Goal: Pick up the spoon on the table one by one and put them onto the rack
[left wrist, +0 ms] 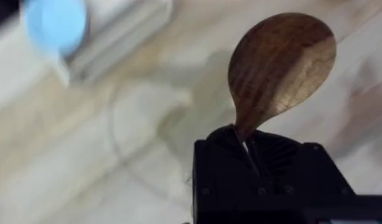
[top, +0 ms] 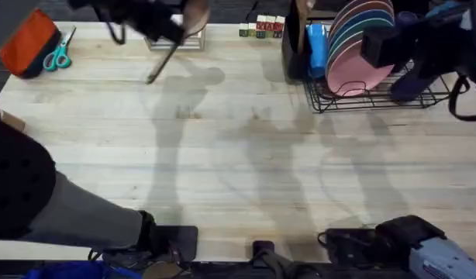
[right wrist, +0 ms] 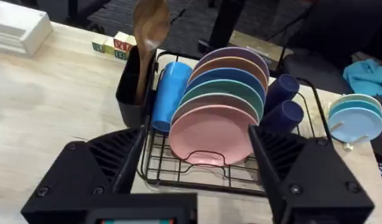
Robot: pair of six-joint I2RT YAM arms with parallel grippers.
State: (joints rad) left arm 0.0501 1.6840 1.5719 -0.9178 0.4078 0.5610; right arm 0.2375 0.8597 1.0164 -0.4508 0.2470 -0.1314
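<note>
— Where was the darker spoon [left wrist: 281, 65]?

— Up off the counter [top: 246, 147], pinched at the neck just below its bowl by the left pincer [left wrist: 248, 146]. From overhead, that pincer [top: 156, 22] sat near the far edge, left of centre, with the spoon's thin handle [top: 162, 63] slanting down toward the wood and its bowl up by the white stacked box [top: 176, 41].

— And the lighter one?

— The light spoon [right wrist: 149, 37] already stood in the tall black utensil holder [right wrist: 130, 87], bowl upward, at the rack's [right wrist: 197, 168] left end as seen from overhead.

— What else was in the rack?

— A row of plates [right wrist: 219, 118] standing on edge, pink in front, then teal, blue, tan and purple behind. A blue cup [right wrist: 169, 93] was just beside the holder, and dark blue cups [right wrist: 284, 102] lay past the plates.

— The right pincer?

— The right pincer [right wrist: 196, 158] was spread wide, holding nothing, hanging in front of the rack.

— Anything else on the counter?

— Teal-handled scissors [top: 60, 54] beside an orange object [top: 25, 43] at the far left corner, and small lettered blocks [top: 261, 28] near the holder.
</note>
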